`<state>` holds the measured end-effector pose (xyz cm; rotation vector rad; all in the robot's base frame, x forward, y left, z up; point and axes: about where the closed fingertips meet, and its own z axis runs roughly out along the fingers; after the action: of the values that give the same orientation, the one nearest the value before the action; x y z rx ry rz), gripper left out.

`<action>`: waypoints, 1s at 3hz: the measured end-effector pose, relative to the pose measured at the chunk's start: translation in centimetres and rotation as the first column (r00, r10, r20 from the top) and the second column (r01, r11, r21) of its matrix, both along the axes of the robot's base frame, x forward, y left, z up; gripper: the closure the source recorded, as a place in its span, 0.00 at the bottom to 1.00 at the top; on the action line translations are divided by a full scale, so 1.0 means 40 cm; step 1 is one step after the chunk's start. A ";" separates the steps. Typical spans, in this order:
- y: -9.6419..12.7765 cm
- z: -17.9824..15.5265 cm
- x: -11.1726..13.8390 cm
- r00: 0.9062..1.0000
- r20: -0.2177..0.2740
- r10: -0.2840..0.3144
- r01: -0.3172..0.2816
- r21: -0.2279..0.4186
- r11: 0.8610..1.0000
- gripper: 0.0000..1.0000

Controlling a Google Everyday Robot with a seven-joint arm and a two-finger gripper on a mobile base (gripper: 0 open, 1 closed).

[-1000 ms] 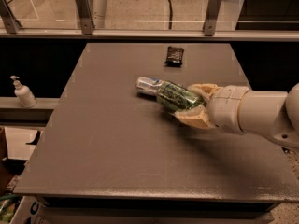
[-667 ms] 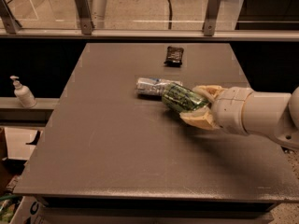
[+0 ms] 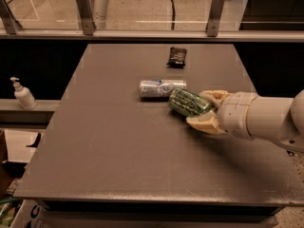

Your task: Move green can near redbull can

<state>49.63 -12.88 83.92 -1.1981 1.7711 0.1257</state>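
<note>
Since your gripper (image 3: 198,109) is clamping the green can (image 3: 186,102) over the table (image 3: 118,151), right beside the redbull can (image 3: 161,88), you're nearly finishing — just releasing is remaining.

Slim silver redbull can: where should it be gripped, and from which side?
Grip the slim silver redbull can across its middle, from above: it lies on its side, long axis across the view, flanks free front and back. The pincer, beside it, holds the stout dark-green can.
</note>
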 end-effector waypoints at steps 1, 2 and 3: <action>0.001 -0.023 0.003 1.000 -0.018 -0.003 0.003 0.009 1.000 0.85; 0.003 -0.036 0.004 0.999 -0.034 -0.005 0.006 0.017 1.000 0.62; 0.003 -0.033 0.004 0.999 -0.034 -0.005 0.006 0.017 1.000 0.38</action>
<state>49.81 -12.76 82.62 -1.1855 1.7995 0.1586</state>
